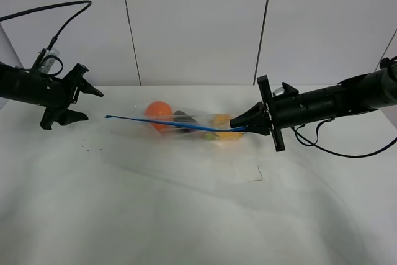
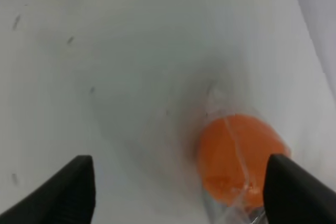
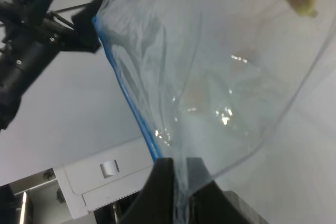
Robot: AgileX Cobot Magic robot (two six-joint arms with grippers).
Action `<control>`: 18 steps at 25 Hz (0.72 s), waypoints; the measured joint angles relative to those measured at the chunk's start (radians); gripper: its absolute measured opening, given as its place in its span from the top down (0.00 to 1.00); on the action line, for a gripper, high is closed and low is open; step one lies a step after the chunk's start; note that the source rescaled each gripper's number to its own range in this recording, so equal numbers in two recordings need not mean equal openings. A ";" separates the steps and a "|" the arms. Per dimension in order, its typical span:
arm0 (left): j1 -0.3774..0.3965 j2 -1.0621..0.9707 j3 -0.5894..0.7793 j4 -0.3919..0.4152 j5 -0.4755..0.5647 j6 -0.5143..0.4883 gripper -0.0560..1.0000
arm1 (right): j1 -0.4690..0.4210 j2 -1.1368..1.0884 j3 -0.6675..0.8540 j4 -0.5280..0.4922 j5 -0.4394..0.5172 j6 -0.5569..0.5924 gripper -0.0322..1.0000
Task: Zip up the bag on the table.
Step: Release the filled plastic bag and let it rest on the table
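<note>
The bag (image 1: 186, 130) is clear plastic and lies at the middle of the white table (image 1: 186, 215). Its blue zip strip (image 1: 161, 121) is stretched out along its top edge. An orange fruit (image 1: 159, 113), a dark piece and yellow produce (image 1: 224, 123) show through it. My right gripper (image 1: 240, 124) is shut on the right end of the zip strip. In the right wrist view its jaws (image 3: 181, 182) pinch the clear plastic beside the blue strip (image 3: 128, 100). My left gripper (image 1: 93, 102) is open and empty, just left of the strip's free end. The left wrist view shows its spread fingertips (image 2: 79, 182) and the orange fruit (image 2: 239, 156).
A white panelled wall (image 1: 198, 23) stands behind the table. A black cable (image 1: 335, 150) loops on the table under my right arm. A small dark thread (image 1: 257, 175) lies in front of the bag.
</note>
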 joint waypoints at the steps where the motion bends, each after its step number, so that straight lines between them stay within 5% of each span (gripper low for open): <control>1: 0.000 0.000 -0.027 0.047 0.017 0.057 0.01 | 0.000 0.000 0.000 0.000 0.000 0.000 0.97; 4: 0.000 0.000 -0.112 0.235 0.108 0.137 0.01 | 0.000 0.000 0.000 0.000 0.000 0.000 0.97; 7: -0.010 0.000 -0.198 0.474 0.231 0.106 0.01 | 0.000 0.000 0.000 0.000 0.000 0.000 0.97; 13: -0.082 0.000 -0.342 1.004 0.425 -0.265 0.01 | 0.000 0.000 0.000 0.000 -0.002 0.000 0.97; 16: -0.120 0.000 -0.382 1.142 0.509 -0.410 0.01 | 0.000 0.000 0.000 0.000 -0.006 0.000 0.97; 18: -0.130 0.000 -0.399 1.166 0.551 -0.436 0.01 | 0.000 0.000 0.000 0.000 -0.006 0.000 0.97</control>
